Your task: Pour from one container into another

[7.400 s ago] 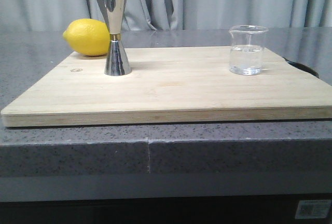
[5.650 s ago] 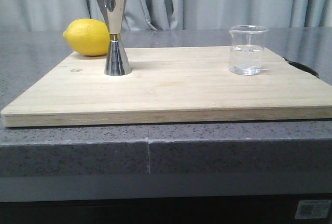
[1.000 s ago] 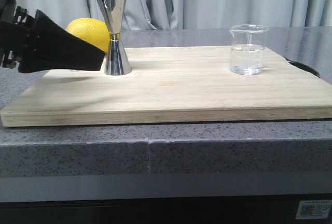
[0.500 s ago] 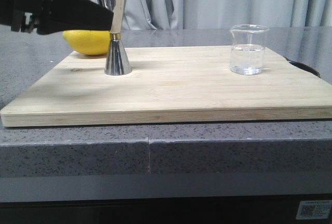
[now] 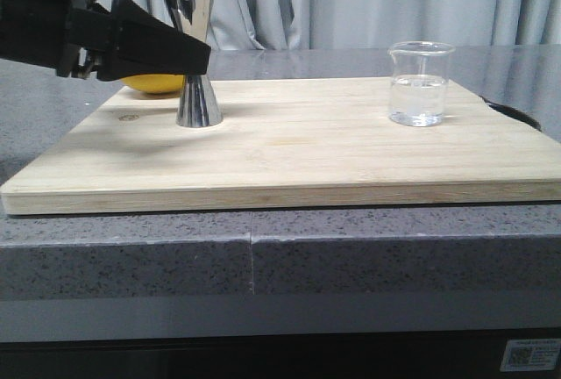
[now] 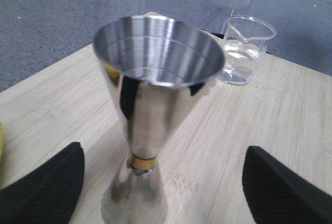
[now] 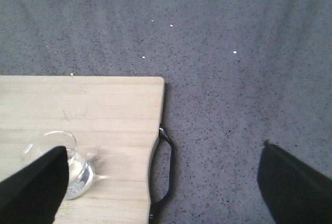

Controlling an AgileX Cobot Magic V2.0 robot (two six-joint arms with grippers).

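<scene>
A: Front cam: the left gripper (image 5: 197,54) comes in from the left at the waist of the steel jigger (image 5: 193,46), which stands upright on the wooden board (image 5: 289,160), far-left part. A lemon (image 5: 153,83) sits behind it. The glass beaker (image 5: 420,83), with clear liquid, stands far right on the board.

B: Left wrist cam: fingers (image 6: 46,185) spread wide, one each side of the jigger (image 6: 150,115), not touching it.

A: Right wrist cam: the right gripper (image 7: 161,182) is wide open, empty, above the board's right edge; the beaker (image 7: 65,164) is partly behind one finger.
</scene>
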